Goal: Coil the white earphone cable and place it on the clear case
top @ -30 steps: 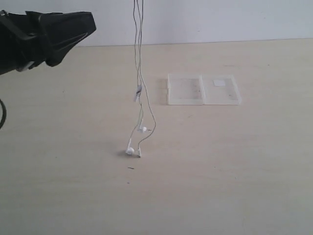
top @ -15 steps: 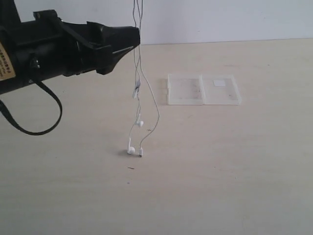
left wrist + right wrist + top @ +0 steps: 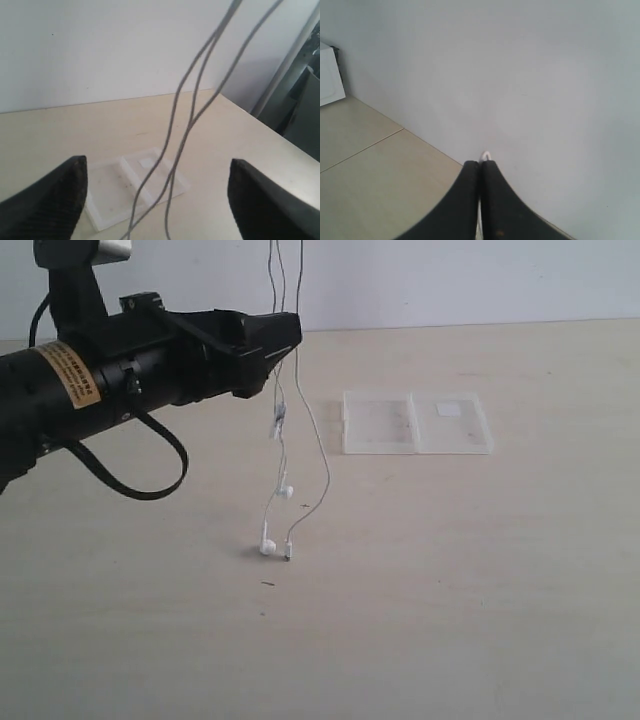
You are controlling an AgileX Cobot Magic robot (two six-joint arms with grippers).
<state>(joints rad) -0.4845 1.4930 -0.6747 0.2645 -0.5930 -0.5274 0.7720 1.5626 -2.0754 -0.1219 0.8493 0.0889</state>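
Observation:
The white earphone cable hangs in long strands from above the exterior view's top edge, and its earbuds and plug rest on the table. My right gripper is shut on a white loop of the cable, out of the exterior view. My left gripper is open and held high, with its tips at the hanging strands. In the left wrist view the cable strands pass between the wide-apart fingers, touching neither. The clear case lies open and flat to the right, with a small white label.
The pale wooden table stretches around the case and the earbuds. A white wall rises behind its far edge. A black strap loop hangs under the left arm.
My left arm has swung in from the left to the hanging strands, still open. The lower earbuds shifted slightly; the right gripper keeps its hold.

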